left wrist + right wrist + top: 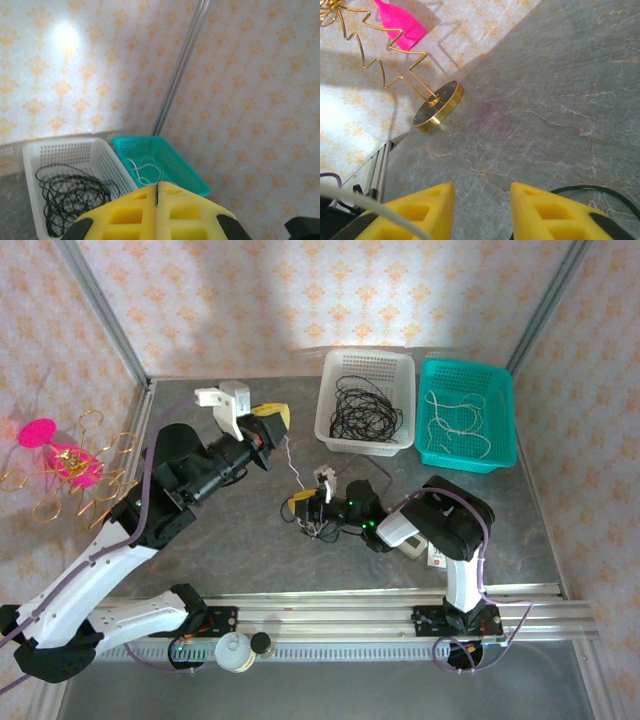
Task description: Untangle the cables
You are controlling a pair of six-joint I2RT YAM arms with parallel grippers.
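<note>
grey table [230,550] carries white basket [365,445] and teal basket [465,462].

Robot lab cell: wallpapered panels [300,290], aluminium posts [100,310], mounting rail [340,617]

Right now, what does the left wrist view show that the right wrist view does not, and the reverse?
Left wrist view: a white basket of black cables, a teal basket holding white cables, the left gripper with jaws shut. Right wrist view: a gold wire stand, a pink piece, the right gripper with jaws open. Both: patterned wallpaper, yellow pads.
</note>
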